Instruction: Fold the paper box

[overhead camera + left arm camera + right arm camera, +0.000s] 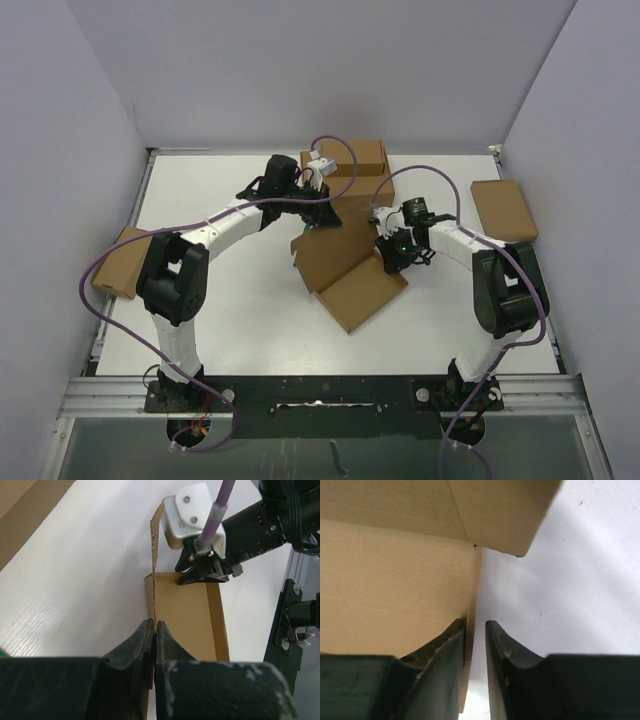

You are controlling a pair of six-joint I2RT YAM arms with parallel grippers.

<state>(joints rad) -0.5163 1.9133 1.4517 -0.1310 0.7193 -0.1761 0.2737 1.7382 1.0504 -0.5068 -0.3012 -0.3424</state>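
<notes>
Brown cardboard sets the scene. At the far left a spare flat box point(125, 262) lies at the edge of the white counter point(230, 330), well apart from the work.

Next comes the left pincer point(153, 625), pressed together on the top edge of an upright side flap of the paper box point(345, 270). The paper box sits mid-counter between the two arms, part folded, with one wide panel lying flat toward the near side.

On the right, the right pincer point(476, 627) is only slightly spread. It straddles another wall of the paper box, and a sliver of light shows between the cardboard and one finger, so it seems to grip nothing.

Another spare box point(503, 210) rests at the far right.

The likely trouble is that only one side is truly held. If the left arm pulls or turns its flap, the light paper box may slide or swing on the smooth counter. The thin flap could also buckle off its crease. The wall may slip out of the loose right pincer, and the two wrists work close enough to knock together.
</notes>
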